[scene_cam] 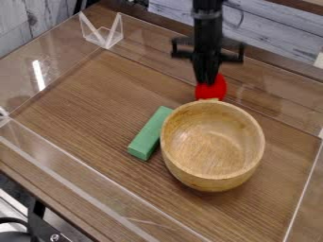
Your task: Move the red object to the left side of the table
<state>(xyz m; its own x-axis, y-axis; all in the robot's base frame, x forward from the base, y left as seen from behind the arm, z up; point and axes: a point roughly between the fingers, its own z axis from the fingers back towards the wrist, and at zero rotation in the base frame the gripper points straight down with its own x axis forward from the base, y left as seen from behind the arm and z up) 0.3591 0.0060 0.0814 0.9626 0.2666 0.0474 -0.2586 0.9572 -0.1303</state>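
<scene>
Hand (pixel 211 75): clenched, its fingers brought together low over the worktop (pixel 82 104), toward the far edge and right of the middle as viewed. The arm above it was dark and blurred (outline soft, details lost).

Red object (pixel 212 89): directly below the fingertips, partly covered by them, nearer the far edge than the near one. Whether the tips gripped it or only touched it could not be told.

Bowl (pixel 192 115): wooden, round, upright, just nearer the viewer than the red object, taking up much of the right half of the worktop. Its inside faced up.

Green block (pixel 150 132): rectangular, lying at a slant beside the bowl's left side, around the middle of the worktop between its left and right edges.

Clear angular piece (pixel 102 33): near the far left corner, well apart from the hand (pale rims, the rest see-through).

Clear wall (pixel 57 178): low, along the near left edge.

Dark cables (pixel 18 225): outside the worktop, at the lower left of the view.
</scene>
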